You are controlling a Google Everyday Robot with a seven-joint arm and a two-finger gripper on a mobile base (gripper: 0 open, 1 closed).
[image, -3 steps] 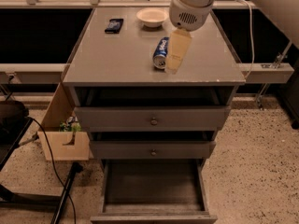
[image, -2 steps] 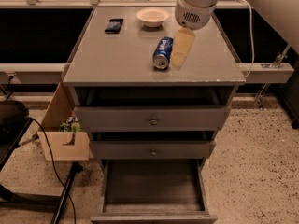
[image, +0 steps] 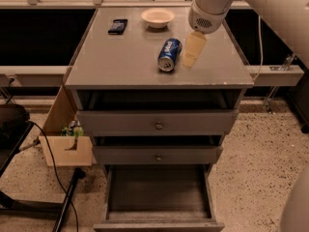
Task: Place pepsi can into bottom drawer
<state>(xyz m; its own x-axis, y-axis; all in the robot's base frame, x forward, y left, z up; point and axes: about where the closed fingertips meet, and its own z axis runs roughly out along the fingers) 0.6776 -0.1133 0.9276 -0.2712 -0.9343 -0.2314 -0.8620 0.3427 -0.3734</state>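
I note speckled floor [image: 260,153] across the lower frame, grey cabinet [image: 120,64] at centre, wooden box [image: 65,151] at lower left, dark panels [image: 38,37] at upper left. The gripper [image: 191,57] hangs above the cabinet top, upper right of centre.

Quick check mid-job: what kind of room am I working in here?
Probably a lab or office test area: a grey drawer cabinet, loose cables on a speckled floor. The gripper hovers beside the pepsi can on the cabinet top.

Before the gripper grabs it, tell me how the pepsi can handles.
The pepsi can lies on its side on the cabinet top, so a nudge probably rolls it. Smooth metal, likely slippery. The gripper hovers close beside it.
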